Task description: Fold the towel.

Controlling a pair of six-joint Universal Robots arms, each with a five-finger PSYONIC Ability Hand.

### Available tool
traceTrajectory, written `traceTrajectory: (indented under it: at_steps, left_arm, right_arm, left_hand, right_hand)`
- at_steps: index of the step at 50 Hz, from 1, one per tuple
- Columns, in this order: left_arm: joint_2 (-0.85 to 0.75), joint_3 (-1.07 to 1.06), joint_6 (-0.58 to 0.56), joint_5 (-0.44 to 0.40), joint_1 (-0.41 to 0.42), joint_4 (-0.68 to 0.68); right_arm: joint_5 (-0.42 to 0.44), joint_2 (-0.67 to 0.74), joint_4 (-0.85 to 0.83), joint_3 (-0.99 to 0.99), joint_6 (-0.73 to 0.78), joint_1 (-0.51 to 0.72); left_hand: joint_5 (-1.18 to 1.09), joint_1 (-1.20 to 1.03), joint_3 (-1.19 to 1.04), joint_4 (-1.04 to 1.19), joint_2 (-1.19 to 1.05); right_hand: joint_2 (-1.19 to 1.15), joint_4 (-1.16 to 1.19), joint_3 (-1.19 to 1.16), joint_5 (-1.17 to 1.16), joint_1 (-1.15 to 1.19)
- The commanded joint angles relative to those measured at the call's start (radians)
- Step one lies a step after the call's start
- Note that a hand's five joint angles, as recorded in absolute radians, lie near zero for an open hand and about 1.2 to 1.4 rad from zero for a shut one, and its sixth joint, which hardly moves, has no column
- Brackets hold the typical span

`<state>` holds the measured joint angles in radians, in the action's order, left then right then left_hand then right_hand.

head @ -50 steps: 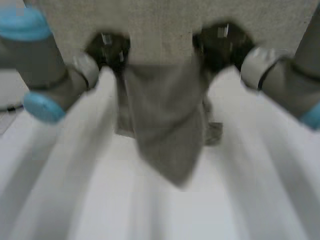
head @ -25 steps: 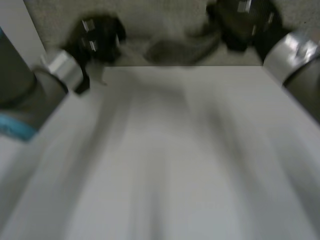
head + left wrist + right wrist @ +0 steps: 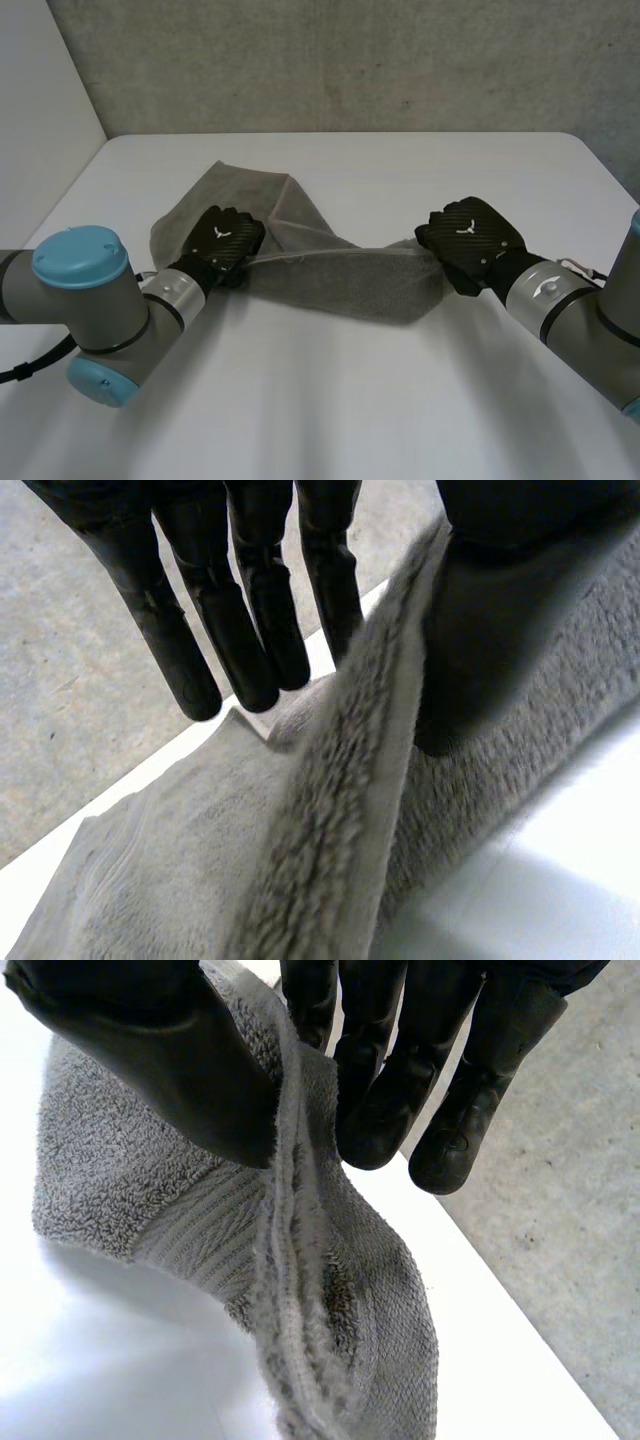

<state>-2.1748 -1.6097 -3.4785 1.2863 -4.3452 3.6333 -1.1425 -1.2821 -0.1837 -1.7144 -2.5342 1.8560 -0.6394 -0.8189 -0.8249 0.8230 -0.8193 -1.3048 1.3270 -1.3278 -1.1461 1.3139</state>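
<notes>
The grey towel (image 3: 340,280) stretches in a loose, twisted band across the white table (image 3: 340,410), bunched into a flap at its left end. My left hand (image 3: 222,243) rests on that left end. In the left wrist view its fingers (image 3: 250,610) are straight and stand off the upright towel edge (image 3: 340,810), while the thumb leans on the other side. My right hand (image 3: 468,240) is at the towel's right end. In the right wrist view that hand (image 3: 170,1050) pinches the towel's hem (image 3: 300,1260) between thumb and fingers.
A rough concrete wall (image 3: 350,60) runs behind the table's far edge, and a white panel (image 3: 40,110) stands at the far left. Bare tabletop lies in front of the towel and beyond it.
The towel hung between both raised hands; now part of it lies on the table, the rest stretched between them. The left hand's fingers have come off the cloth.
</notes>
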Motion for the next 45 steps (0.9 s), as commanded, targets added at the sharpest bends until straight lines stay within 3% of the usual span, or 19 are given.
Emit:
traceTrajectory:
  at_steps: [1, 8, 15, 19, 21, 22, 24, 37, 45]
  left_arm:
    - [0.003, -0.006, 0.004, 0.039, 0.001, -0.002]
    - [0.004, -0.016, 0.001, 0.06, -0.002, -0.012]
    - [0.007, -0.035, -0.001, 0.062, -0.037, -0.019]
    - [0.012, -0.036, -0.001, 0.062, -0.056, -0.021]
    - [0.018, -0.032, -0.001, 0.062, -0.071, -0.028]
    - [0.018, -0.032, -0.001, 0.062, -0.071, -0.028]
    - [0.033, -0.027, -0.001, 0.062, -0.082, -0.035]
    - [0.11, -0.027, -0.048, 0.057, -0.146, -0.055]
    - [0.236, -0.009, -0.102, 0.051, -0.185, -0.122]
  right_arm:
    - [-0.006, -0.009, 0.033, 0.007, -0.072, -0.035]
    - [-0.019, -0.009, 0.052, 0.012, -0.115, -0.074]
    - [-0.155, -0.009, 0.061, 0.039, -0.126, -0.115]
    - [-0.174, -0.008, 0.061, 0.042, -0.126, -0.121]
    - [-0.178, -0.008, 0.061, 0.042, -0.121, -0.121]
    - [-0.178, -0.008, 0.061, 0.042, -0.121, -0.121]
    - [-0.181, -0.008, 0.061, 0.042, -0.121, -0.126]
    - [-0.183, -0.008, 0.081, 0.058, -0.118, -0.144]
    - [-0.172, -0.063, 0.136, 0.098, -0.127, -0.138]
  left_hand:
    - [0.063, 0.068, 0.074, -0.072, 0.068]
    - [0.063, 0.068, 0.074, -0.072, 0.068]
    - [0.06, 0.065, 0.071, -0.069, 0.066]
    - [0.028, 0.033, 0.039, -0.037, 0.033]
    - [-0.305, -0.3, -0.294, 0.296, -0.299]
    - [-0.307, -0.302, -0.296, 0.298, -0.301]
    - [-0.581, -0.576, -0.57, 0.572, -0.575]
    - [-0.582, -0.577, -0.571, 0.573, -0.577]
    - [-0.582, -0.577, -0.571, 0.573, -0.577]
  right_hand:
    - [-0.091, 0.069, -0.068, -0.076, 0.082]
    - [-0.091, 0.069, -0.068, -0.076, 0.082]
    - [-0.091, 0.069, -0.068, -0.076, 0.082]
    - [-0.091, 0.069, -0.068, -0.076, 0.082]
    - [-0.091, 0.069, -0.068, -0.076, 0.082]
    - [-0.091, 0.069, -0.068, -0.076, 0.082]
    - [-0.091, 0.069, -0.068, -0.076, 0.082]
    - [-0.091, 0.069, -0.068, -0.076, 0.082]
    - [-0.091, 0.069, -0.068, -0.076, 0.082]
